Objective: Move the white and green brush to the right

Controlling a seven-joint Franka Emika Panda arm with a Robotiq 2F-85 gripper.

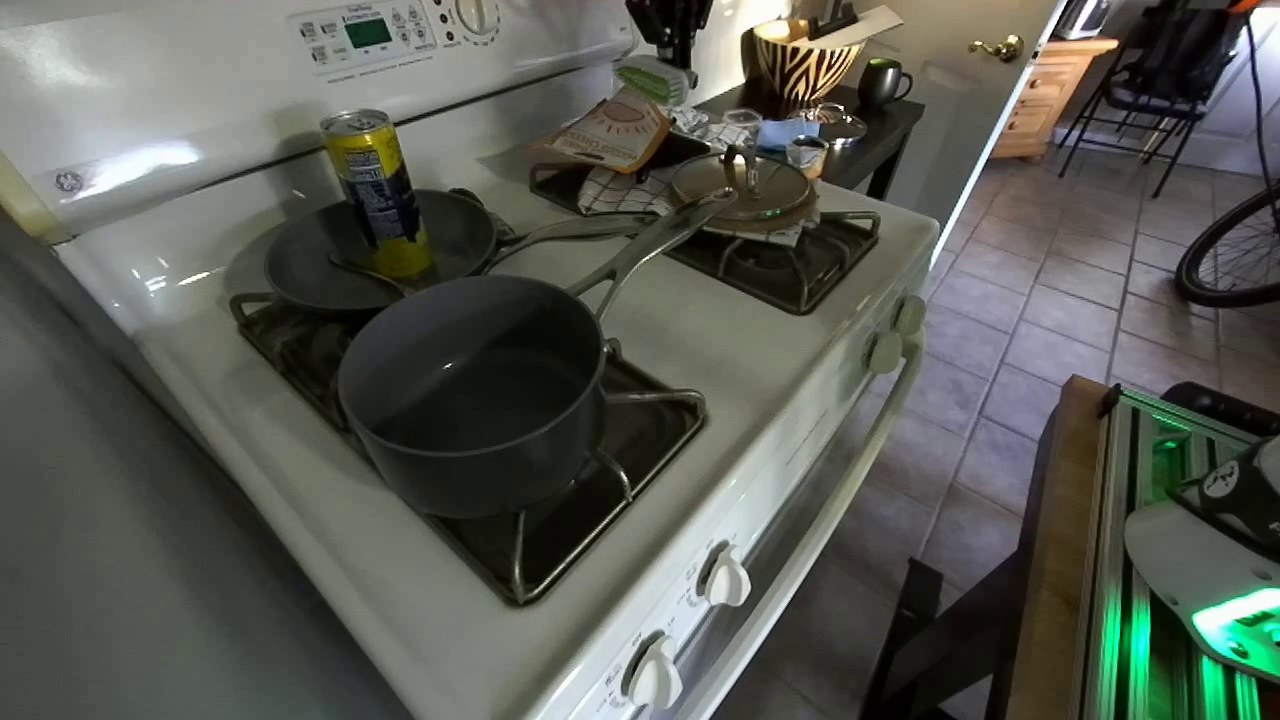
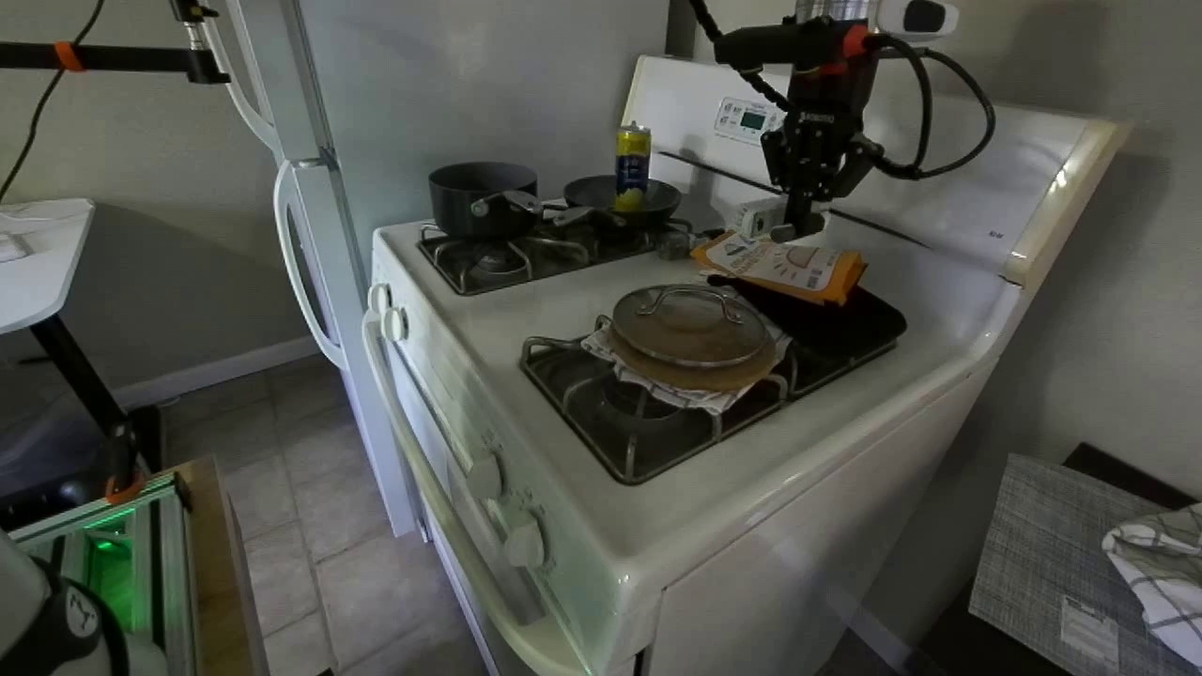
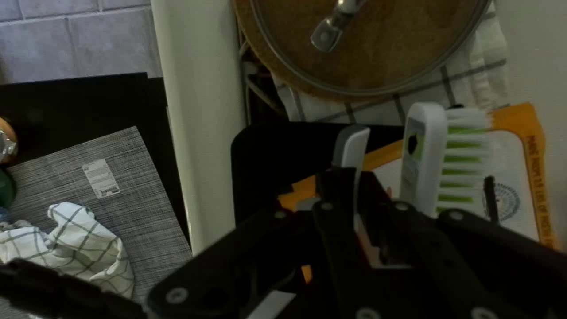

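Black gripper (image 2: 799, 216), fingers nearly together, to all appearances clamped on the handle of the brush (image 3: 424, 155); a pale strip shows between them in the wrist view. Lettering on its body, small: looks like ROBOTIQ. Brush hangs over the packet (image 2: 784, 265), far right of the stove (image 1: 700, 335) as taken from its front; contact with packet, cannot tell. Bristles, white and green, point sideways.

Handling (judged): light, stiff plastic, springy bristles, hard to break. Smooth handle could pivot; best gripped mid-length, away from bristles.

Packet lies on a black tray (image 2: 850, 329). Edge print: "MADE FROM", then probably "LBS OF FRESH". Near right, glass lid (image 2: 681, 329), no marking made out. Left side: pot (image 1: 470, 480) near, pan (image 1: 310, 250) far, can (image 1: 378, 195) standing in it, label unreadable. Stove back, far left: round badge (image 1: 68, 183), seemingly GE.
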